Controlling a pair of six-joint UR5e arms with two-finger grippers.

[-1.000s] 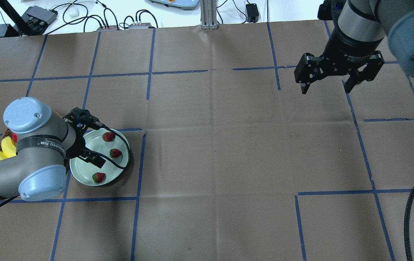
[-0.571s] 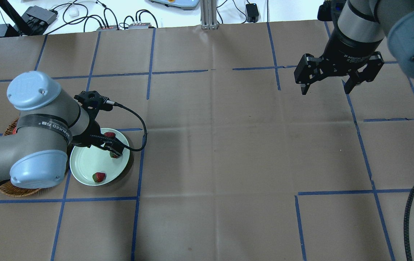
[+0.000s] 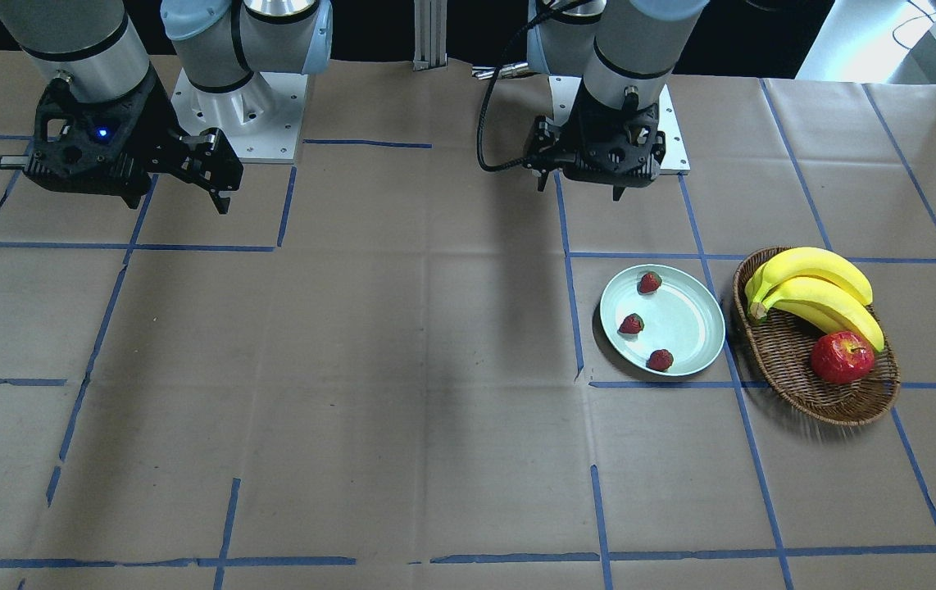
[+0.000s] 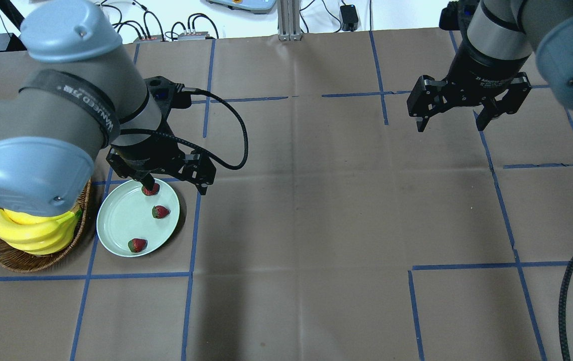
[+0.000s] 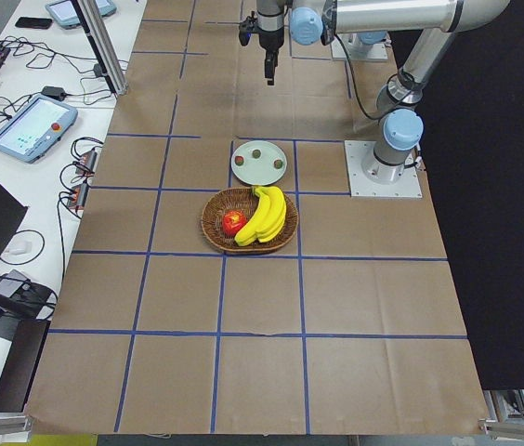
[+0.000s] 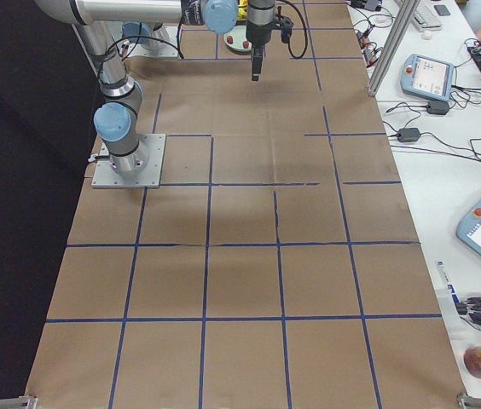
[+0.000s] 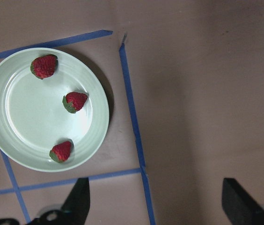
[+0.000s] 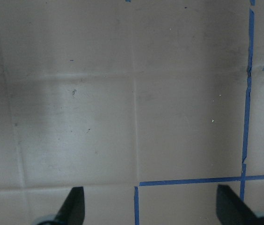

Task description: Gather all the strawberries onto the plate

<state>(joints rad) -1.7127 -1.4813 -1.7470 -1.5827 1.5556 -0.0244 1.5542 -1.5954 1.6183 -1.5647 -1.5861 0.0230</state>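
The pale green plate [image 3: 681, 321] holds three strawberries [image 3: 649, 282] [image 3: 631, 324] [image 3: 660, 360]. In the overhead view the plate [image 4: 123, 218] shows the berries [image 4: 160, 211] [image 4: 137, 245], with the third [image 4: 152, 190] partly behind a finger. My left gripper [image 4: 174, 186] is open and empty, raised above the plate's far right edge. Its wrist view shows the plate [image 7: 33, 117] and berries [image 7: 44, 66] [image 7: 76, 101] [image 7: 62, 151] below. My right gripper [image 4: 450, 125] is open and empty, far off over bare paper.
A brown wicker basket [image 3: 812, 389] with bananas [image 3: 816, 291] and a red apple [image 3: 842, 357] stands right beside the plate. Blue tape lines grid the brown paper. Cables and boxes lie past the far edge [image 4: 116, 20].
My left arm has risen and drawn back from the plate, its gripper now higher and farther across the table. The three strawberries stay in the plate. The right arm has not moved.
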